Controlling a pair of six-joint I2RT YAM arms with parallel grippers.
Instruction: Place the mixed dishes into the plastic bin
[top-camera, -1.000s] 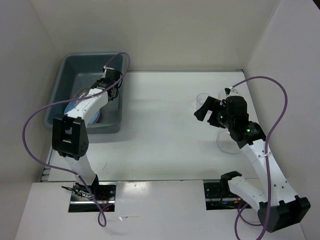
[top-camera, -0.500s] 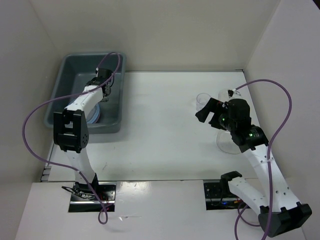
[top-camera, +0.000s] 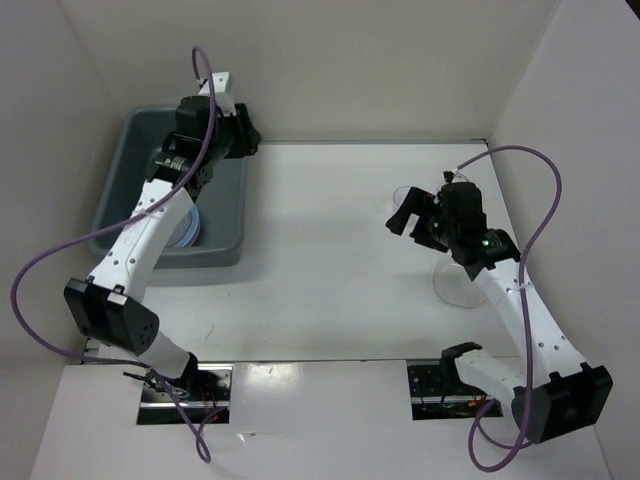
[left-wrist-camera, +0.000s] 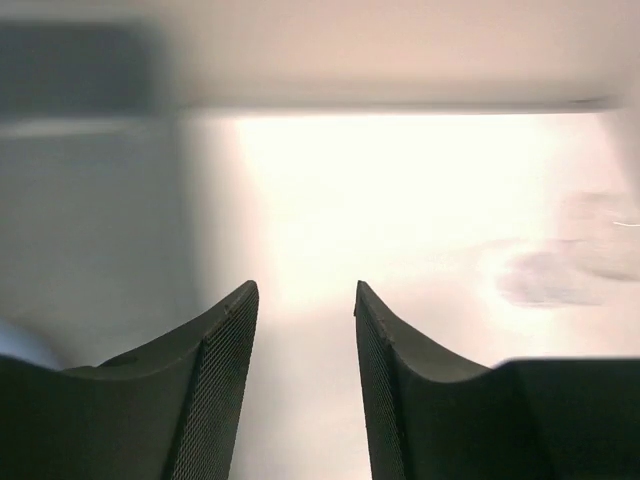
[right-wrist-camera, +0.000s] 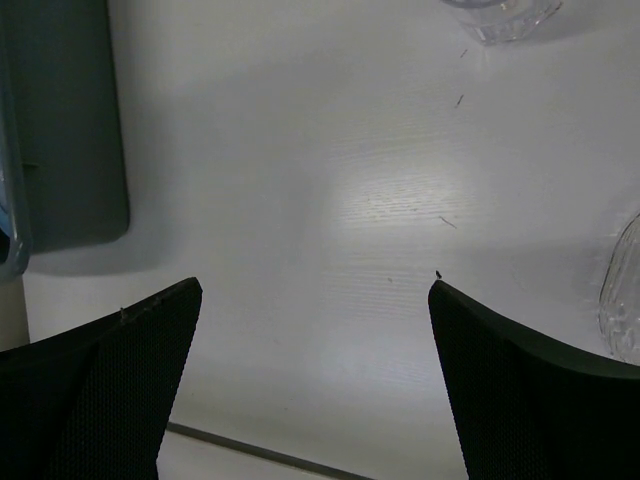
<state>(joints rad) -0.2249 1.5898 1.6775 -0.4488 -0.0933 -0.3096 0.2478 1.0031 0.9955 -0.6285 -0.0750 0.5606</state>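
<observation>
Blue plate (top-camera: 191, 229) sits in bin (top-camera: 212, 256); we've clear plate (top-camera: 460, 290), cup (right-wrist-camera: 500, 15) left; left gripper (left-wrist-camera: 305, 290), right gripper (right-wrist-camera: 315, 285) parted, empty.

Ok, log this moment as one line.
left hand: open, empty, near bin | right hand: open, empty, near clear cup | blue plate: in bin | clear plate: on table

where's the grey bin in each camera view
top external: the plastic bin sits at upper left, near the back wall.
left wrist: heavily blurred; the grey area on the left is probably the bin, but that is not certain.
right wrist: the bin is at the left edge, in the upper half.
shared landmark: the white table lies to the right of the bin in every view.
</observation>
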